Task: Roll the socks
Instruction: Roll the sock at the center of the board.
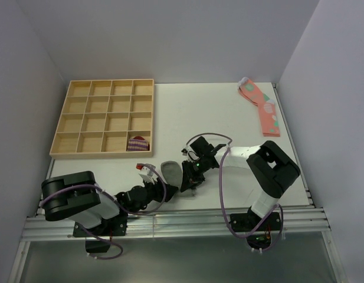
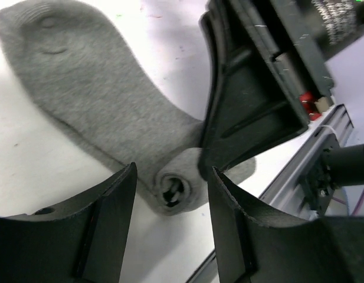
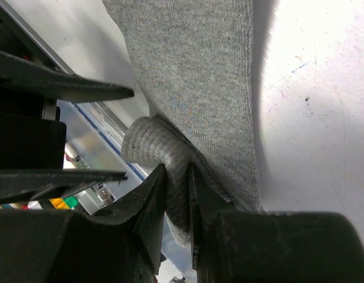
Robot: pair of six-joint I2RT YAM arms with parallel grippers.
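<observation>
Near the front of the tabletop [image 1: 229,118], the grey sock [image 1: 170,171] lies part-rolled. The right pincer [image 3: 177,177], nearly closed, pinches the roll, likely to keep it tight. The left pincer [image 2: 170,186] straddles it half-open, gripping nothing.

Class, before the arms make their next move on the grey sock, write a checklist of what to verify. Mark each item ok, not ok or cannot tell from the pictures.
1. Right gripper pinches the rolled end of the grey knitted sock: ok.
2. Left gripper is open, with one jaw on either side of the rolled end: ok.
3. Left gripper's fingers are clear of the fabric: cannot tell.
4. Unrolled part of the sock lies flat on the white table: ok.
5. Roll is finished: not ok, most of the sock is unrolled.
</observation>
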